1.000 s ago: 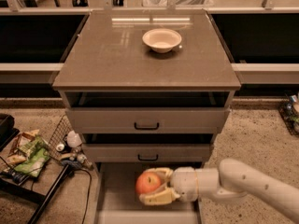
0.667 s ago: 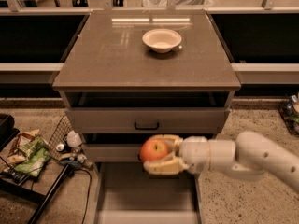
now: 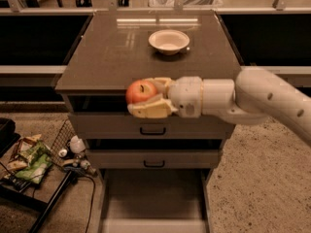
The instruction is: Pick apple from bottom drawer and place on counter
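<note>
My gripper (image 3: 144, 95) is shut on the red-orange apple (image 3: 140, 91) and holds it at the front edge of the counter (image 3: 112, 57), level with the top, in front of the upper drawer. The white arm reaches in from the right. The bottom drawer (image 3: 153, 200) is pulled open below, and its grey floor shows nothing on it.
A white bowl (image 3: 168, 41) stands on the counter toward the back right. Two upper drawers with black handles (image 3: 152, 130) are nearly closed. A wire basket with packets and small items (image 3: 34, 157) sits on the floor at the left.
The gripper has lifted the apple from just above the bottom drawer up past the two upper drawers to the counter's front edge.
</note>
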Robot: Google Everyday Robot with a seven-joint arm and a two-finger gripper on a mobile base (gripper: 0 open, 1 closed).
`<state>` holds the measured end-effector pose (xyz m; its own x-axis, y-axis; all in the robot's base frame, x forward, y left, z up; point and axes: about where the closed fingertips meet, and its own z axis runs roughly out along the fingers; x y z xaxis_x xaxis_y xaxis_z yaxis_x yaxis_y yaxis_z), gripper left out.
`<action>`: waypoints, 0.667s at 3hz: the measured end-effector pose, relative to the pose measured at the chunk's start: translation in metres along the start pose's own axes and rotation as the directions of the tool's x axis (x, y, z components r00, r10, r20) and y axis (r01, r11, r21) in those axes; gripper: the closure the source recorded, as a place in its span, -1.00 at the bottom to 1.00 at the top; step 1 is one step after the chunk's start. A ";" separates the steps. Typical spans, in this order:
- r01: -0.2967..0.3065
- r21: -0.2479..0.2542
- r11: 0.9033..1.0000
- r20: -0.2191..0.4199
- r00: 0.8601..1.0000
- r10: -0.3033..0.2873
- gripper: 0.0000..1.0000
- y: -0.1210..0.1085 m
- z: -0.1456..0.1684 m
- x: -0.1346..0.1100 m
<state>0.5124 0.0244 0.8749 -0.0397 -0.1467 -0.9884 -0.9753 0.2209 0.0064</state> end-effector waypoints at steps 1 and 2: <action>-0.006 0.054 0.999 -0.020 1.000 0.007 1.00 -0.055 0.044 -0.024; -0.051 0.111 0.992 -0.030 0.998 0.055 1.00 -0.115 0.097 -0.019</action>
<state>0.6465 0.0957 0.8784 -0.0992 -0.1628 -0.9817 -0.9418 0.3339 0.0398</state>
